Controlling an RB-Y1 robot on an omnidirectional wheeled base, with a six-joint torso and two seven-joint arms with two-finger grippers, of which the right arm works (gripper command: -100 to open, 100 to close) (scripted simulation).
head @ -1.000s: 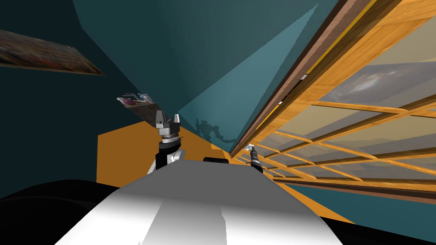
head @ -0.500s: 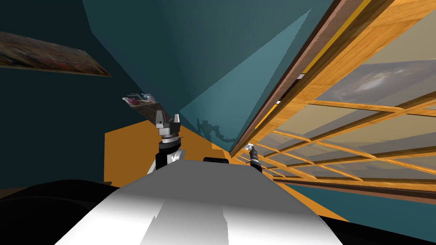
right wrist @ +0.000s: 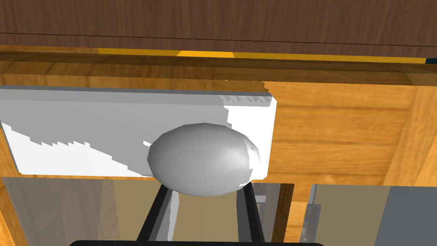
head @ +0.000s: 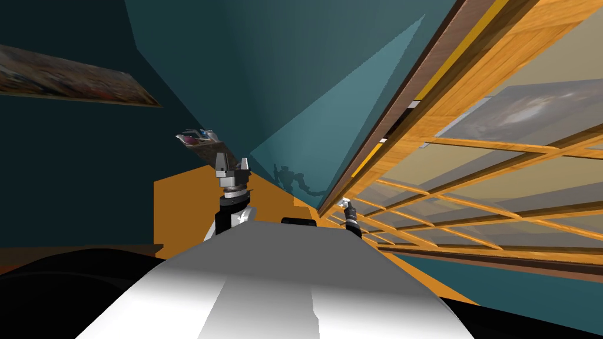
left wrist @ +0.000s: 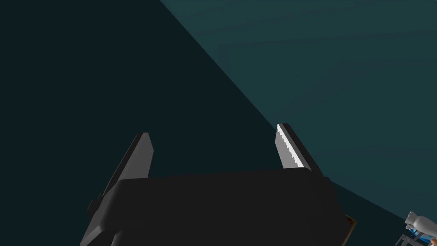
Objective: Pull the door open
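On the glazed wooden door's (head: 471, 147) white plate (right wrist: 85, 128), right gripper (right wrist: 205, 191) pinches an oval grey knob (right wrist: 200, 158), seemingly lengthwise along it; left gripper (left wrist: 213, 143) spread.

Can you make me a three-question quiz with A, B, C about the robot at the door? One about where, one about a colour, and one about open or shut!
1. Where is the right tool?
A. On a wall picture
B. At the round knob of the wooden door
C. Down on the floor

2. What colour is the knob?
A. Red
B. Blue
C. Grey

3. How are the fingers of the left tool?
A. Open, with nothing between them
B. Shut on a cup
C. Shut on the knob

Answers:
1 B: the right wrist view shows its two fingers pressing the knob's sides.
2 C: the knob is plain grey, sitting on a white plate.
3 A: the fingers stand wide apart in front of a dark teal wall.
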